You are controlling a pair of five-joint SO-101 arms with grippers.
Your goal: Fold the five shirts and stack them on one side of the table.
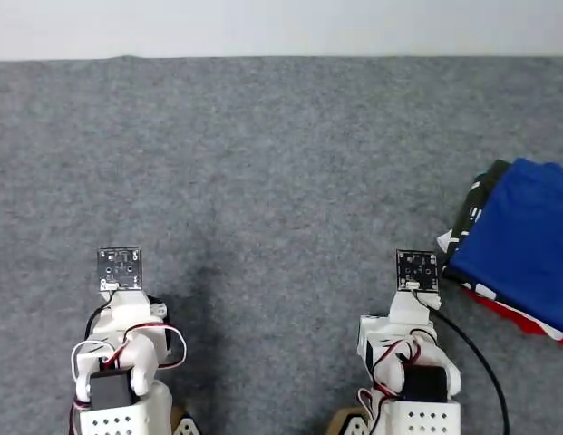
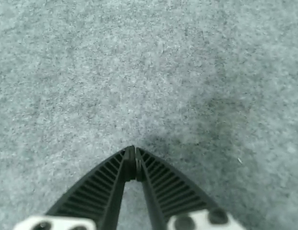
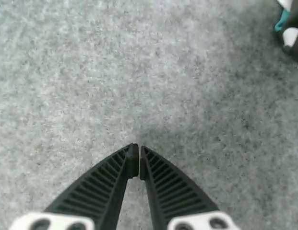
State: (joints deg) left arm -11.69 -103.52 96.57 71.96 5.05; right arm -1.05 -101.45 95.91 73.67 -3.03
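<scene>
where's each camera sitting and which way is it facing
High view: fixed overhead, looking down on the grey felt-covered table; shows left arm, right arm, stack of folded shirts, blue on top.
Left wrist view: on that wrist, facing down past the shut left gripper at felt.
Right wrist view: likewise, past the shut right gripper.
Shared: high and right wrist views both catch the stack.

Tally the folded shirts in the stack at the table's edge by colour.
Blue fabric shirt, on top: 1
Dark green-black shirt, beneath it: 1
White shirt edge: 1
Red shirt, at the bottom: 1
Total: 4 colours showing; whether a fifth shirt lies hidden in the stack cannot be told.
</scene>
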